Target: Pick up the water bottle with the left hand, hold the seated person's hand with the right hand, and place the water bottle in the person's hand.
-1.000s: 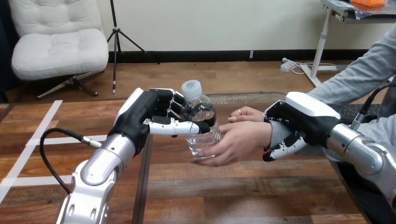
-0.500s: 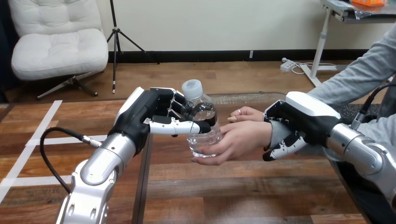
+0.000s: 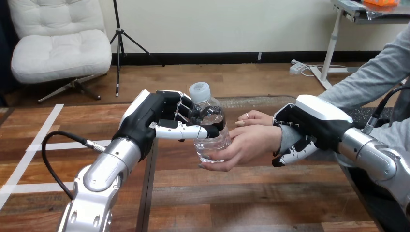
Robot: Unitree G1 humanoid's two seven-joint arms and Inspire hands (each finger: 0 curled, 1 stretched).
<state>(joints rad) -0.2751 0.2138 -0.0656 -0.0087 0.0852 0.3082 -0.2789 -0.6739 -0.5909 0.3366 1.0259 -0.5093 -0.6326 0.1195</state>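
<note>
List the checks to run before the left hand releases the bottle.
1. Left hand curled round the water bottle: ok.
2. Bottle upright, cap on: ok.
3. Person's hand cupping the bottle's lower part: ok.
4. Right hand curled round the person's wrist: ok.
5. Person's grip firm enough to bear the bottle alone: cannot tell.
</note>
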